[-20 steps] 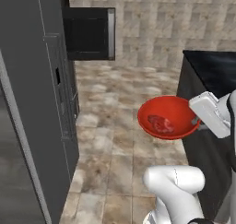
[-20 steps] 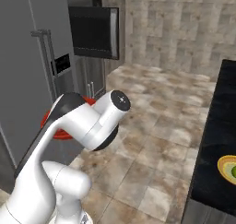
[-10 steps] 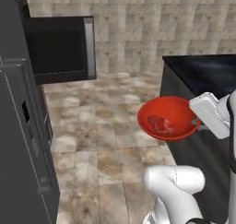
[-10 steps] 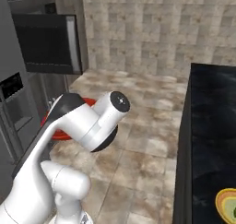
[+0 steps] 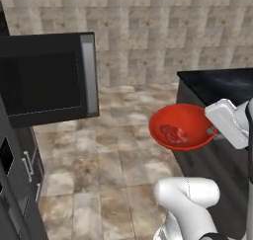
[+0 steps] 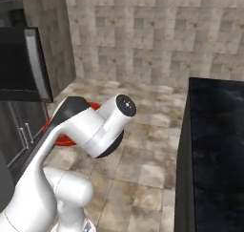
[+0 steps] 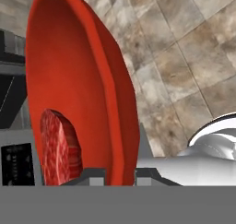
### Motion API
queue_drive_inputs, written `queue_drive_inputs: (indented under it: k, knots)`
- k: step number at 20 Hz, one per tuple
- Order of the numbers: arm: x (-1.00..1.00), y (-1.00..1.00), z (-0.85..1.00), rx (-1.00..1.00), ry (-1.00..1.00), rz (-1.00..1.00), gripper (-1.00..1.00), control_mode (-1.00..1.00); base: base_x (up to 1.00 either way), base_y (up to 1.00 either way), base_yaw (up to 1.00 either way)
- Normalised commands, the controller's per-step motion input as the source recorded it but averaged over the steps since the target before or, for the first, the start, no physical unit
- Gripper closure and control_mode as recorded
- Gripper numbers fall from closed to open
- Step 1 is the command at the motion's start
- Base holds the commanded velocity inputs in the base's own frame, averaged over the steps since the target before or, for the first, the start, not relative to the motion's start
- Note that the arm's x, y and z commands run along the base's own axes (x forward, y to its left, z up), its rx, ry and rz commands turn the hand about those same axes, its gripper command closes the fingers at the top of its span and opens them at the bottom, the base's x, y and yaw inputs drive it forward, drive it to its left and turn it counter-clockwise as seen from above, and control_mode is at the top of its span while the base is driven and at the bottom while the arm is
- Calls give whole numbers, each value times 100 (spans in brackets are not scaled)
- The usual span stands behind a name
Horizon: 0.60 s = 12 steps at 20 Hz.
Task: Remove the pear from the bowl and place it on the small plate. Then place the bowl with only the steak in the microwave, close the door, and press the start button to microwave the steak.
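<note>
Gripper pinching the rim of the red bowl, carrying it above the tiled floor, steak lying inside, microwave door hanging open at left (no readable lettering anywhere), black counter standing alongside.

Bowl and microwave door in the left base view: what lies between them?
Only bare tiled floor separates the held bowl from the open microwave door; the left base view shows this.
</note>
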Motion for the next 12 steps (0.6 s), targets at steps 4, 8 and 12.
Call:
queue_drive_inputs:
  k: [4, 8, 12]
  knots:
    - [0, 0, 0, 0, 0, 0, 100, 100, 100, -1, 6]
    - [0, 0, 0, 0, 0, 0, 100, 100, 100, -11, 17]
    - [0, 0, 0, 0, 0, 0, 100, 100, 100, -41, 26]
